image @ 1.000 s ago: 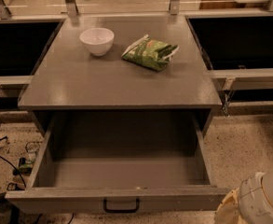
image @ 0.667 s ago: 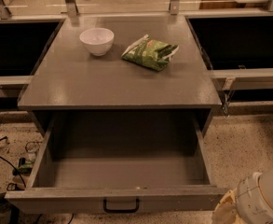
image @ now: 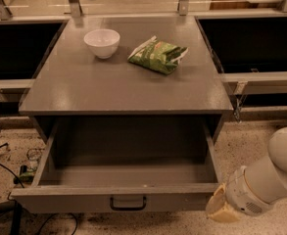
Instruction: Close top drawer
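Observation:
The top drawer [image: 128,196] of the grey cabinet stands pulled far out, empty inside. Its flat front panel faces me with a black bar handle [image: 128,203] at the middle. My gripper [image: 219,210] is at the lower right, a beige end on the white arm [image: 275,173]. It sits right at the right end of the drawer's front panel. The lower drawers are out of view.
A white bowl [image: 102,42] and a green snack bag [image: 157,56] lie on the cabinet top [image: 123,87]. Black cables [image: 1,165] and a small device lie on the speckled floor at the left. Dark open bays flank the cabinet on both sides.
My arm has moved left and a little down, to the drawer's front right corner. The drawer's front panel sits slightly nearer the cabinet than before.

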`<action>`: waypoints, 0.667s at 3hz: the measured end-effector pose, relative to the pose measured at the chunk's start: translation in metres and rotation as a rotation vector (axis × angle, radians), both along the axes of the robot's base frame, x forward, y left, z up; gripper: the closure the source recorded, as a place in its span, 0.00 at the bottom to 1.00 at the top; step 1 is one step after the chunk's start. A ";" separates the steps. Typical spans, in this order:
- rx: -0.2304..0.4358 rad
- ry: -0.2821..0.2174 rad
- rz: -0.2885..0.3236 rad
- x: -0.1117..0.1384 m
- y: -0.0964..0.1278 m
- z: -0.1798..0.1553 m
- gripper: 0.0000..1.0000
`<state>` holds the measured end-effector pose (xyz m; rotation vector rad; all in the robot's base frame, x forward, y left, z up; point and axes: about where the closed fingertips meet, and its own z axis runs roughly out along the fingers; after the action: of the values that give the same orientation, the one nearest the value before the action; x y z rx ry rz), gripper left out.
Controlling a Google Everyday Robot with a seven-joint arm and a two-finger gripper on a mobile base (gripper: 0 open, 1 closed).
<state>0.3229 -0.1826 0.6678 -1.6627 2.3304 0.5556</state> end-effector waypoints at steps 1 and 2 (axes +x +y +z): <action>0.013 -0.017 -0.011 0.014 0.006 0.007 1.00; -0.012 0.000 -0.021 0.054 0.019 0.008 1.00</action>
<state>0.3768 -0.1635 0.6762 -1.6416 2.3528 0.5395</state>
